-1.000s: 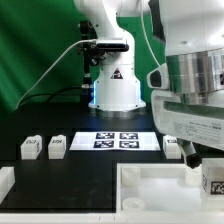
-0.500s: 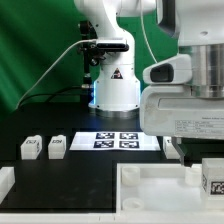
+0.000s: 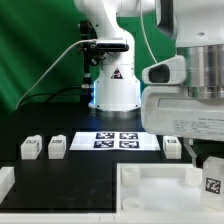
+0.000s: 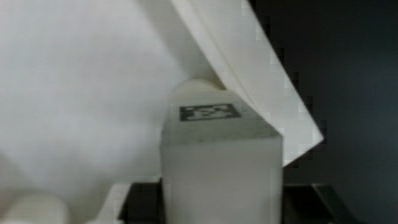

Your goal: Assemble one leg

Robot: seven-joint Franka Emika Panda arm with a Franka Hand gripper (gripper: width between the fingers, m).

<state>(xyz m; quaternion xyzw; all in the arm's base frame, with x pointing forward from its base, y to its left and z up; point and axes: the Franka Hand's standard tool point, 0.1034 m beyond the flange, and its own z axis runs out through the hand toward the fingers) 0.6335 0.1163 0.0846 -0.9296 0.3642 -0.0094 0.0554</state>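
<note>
i see the gripper [image 3: 212, 172] low at the exterior view's right, above the far corner of the white tray [image 3: 150, 195]. between its fingers sits a leg [image 3: 213, 180], a small white plastic block with a black-and-white square tag on the face turned toward the camera; the fingers look closed on it, narrow, gripping its sides. in the wrist view the same leg [image 4: 221, 160] stands upright straight ahead of the gripper, a tall white block with a tag near its top, and pale tray surfaces slope behind it.

the tags carry only black-and-white patterns, nothing i can read. the robot base [image 3: 117, 88] behind has a small triangular warning sticker, its details too small to make out.

away from the gripper, toward the exterior view's left, two more legs [image 3: 31, 148] [image 3: 57, 146] stand side by side on the black table [image 3: 85, 170], well apart from it. another leg [image 3: 173, 147] sits just behind the gripper, partly hidden by the arm's bulk. the marker board [image 3: 115, 140] lies flat between these, beyond the tray.
</note>
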